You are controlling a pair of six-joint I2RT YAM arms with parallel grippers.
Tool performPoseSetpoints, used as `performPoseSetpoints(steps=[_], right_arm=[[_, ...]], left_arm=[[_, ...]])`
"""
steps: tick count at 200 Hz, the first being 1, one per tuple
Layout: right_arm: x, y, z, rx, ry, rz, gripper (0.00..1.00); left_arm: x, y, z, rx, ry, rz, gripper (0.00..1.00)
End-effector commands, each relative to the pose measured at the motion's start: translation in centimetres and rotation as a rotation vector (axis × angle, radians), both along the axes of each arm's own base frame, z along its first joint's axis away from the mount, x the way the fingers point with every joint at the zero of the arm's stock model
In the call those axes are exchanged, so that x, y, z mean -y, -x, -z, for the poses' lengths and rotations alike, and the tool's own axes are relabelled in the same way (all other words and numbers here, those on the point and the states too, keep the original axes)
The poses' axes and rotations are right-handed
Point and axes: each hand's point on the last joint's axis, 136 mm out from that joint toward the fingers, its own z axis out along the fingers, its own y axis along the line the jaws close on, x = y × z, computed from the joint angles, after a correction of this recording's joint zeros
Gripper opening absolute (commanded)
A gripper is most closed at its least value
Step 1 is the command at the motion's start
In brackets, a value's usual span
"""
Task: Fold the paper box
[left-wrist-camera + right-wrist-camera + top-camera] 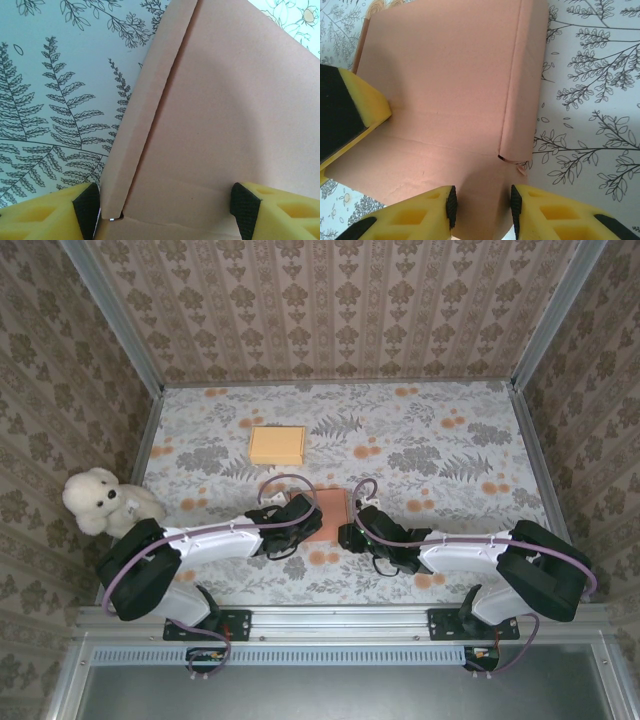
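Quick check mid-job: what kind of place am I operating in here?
Likely a staged robot test cell, not a real room: wallpapered walls in an aluminium frame, a floral table cover, a teddy bear prop.

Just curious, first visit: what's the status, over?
Left hand open, astride side of pink box. Right hand partly closed over its near edge. Nothing blocking.

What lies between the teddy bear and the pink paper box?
Top view: the left arm lies across that stretch, reaching from beside the teddy bear to the pink paper box.
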Motion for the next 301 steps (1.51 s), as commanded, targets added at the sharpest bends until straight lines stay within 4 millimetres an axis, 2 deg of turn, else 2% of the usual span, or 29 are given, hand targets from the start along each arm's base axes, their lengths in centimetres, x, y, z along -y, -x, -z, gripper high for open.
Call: performPoseSetpoints(steps=[1, 35, 61, 104, 165, 301], right_arm=[[-0.5, 0.9, -0.1, -0.025, -0.042, -0.024, 0.37], [-0.6, 0.8, -0.1, -0.022, -0.046, -0.026, 0.37], [0.1, 0.3, 0.4, 0.010, 0.003, -0.014, 0.36], [-0.1, 0.0, 1.7, 0.027, 0.029, -0.032, 0.36], [1.8, -0.4, 2.6, 0.085, 0.114, 0.002, 0.36], [1.3, -1.0, 3.9, 0.162, 0.130, -0.042, 0.34]], left_arm=[[-3.4, 1.7, 3.2, -0.097, -0.159, -0.010, 0.73], [-3.4, 1.7, 3.2, -0.097, -0.156, -0.010, 0.73], [-3.5, 1.7, 3.3, -0.099, -0.157, -0.010, 0.73], [-3.4, 1.7, 3.6, -0.104, -0.151, -0.012, 0.73], [-3.5, 1.7, 4.3, -0.121, -0.150, -0.014, 0.72], [-4.2, 2.1, 4.9, -0.140, -0.169, -0.009, 0.72]])
